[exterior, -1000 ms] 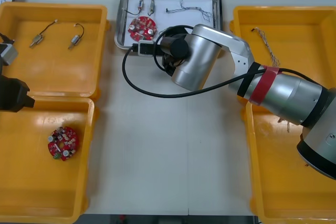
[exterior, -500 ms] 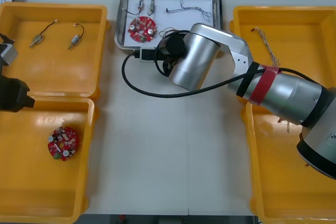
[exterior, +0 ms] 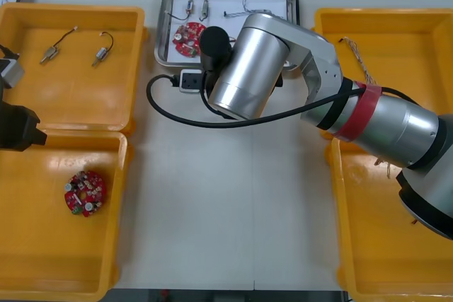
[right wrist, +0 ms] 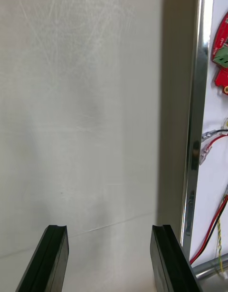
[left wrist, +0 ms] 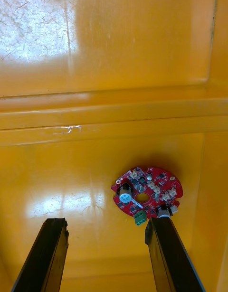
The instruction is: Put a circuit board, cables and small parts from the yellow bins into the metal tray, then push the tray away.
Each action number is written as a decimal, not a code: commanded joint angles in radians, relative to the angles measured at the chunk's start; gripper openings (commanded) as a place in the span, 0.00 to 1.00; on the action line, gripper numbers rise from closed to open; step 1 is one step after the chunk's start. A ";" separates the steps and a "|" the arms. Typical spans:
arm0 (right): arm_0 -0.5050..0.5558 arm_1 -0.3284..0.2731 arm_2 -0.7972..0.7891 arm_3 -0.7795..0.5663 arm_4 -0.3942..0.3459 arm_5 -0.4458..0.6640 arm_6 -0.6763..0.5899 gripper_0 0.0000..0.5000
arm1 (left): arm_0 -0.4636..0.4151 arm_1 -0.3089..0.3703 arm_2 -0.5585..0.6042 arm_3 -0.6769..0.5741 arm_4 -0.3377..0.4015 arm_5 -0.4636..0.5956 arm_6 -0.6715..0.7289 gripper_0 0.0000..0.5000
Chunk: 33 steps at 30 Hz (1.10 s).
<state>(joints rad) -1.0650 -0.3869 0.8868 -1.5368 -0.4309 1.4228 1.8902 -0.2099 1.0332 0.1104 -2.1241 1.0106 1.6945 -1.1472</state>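
We see the right gripper (right wrist: 108, 230) spread over the matte table (right wrist: 95, 107), the shiny rim of the metal tray (right wrist: 194, 107) just beside one flat black finger. The tray lies at 12 o'clock, a round red circuit board (exterior: 185, 39) on its white inside. The left gripper (left wrist: 107, 223), also spread, hangs above another board (left wrist: 147, 194) in the glossy yellow bin (exterior: 42, 245) at 8 o'clock.

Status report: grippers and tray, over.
Right gripper open beside metal tray rim. Left gripper open by yellow bin holding circuit board. Tray holds another board, cables, small metal parts.
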 commanded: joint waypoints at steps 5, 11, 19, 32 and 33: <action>-0.007 0.016 -0.149 -0.204 -0.069 0.212 -0.255 1.00 | 0.015 0.045 0.034 -0.025 -0.006 0.008 -0.091 1.00; 0.051 -0.015 -0.216 -0.350 -0.071 0.332 -0.396 1.00 | 0.015 0.045 0.034 -0.025 -0.006 0.008 -0.091 1.00; 0.166 -0.095 -0.361 -0.513 -0.169 0.439 -0.579 1.00 | 0.015 0.045 0.034 -0.025 -0.006 0.008 -0.091 1.00; 0.350 -0.256 -0.634 -0.658 -0.335 0.497 -0.770 1.00 | 0.015 0.045 0.034 -0.025 -0.006 0.008 -0.091 1.00; 0.369 -0.271 -0.652 -0.669 -0.341 0.497 -0.781 1.00 | 0.015 0.045 0.034 -0.025 -0.006 0.008 -0.091 1.00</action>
<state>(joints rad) -0.7466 -0.5934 0.3037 -2.1455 -0.7531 1.9161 1.1720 -0.2094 1.0333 0.1105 -2.1249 1.0105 1.6951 -1.1472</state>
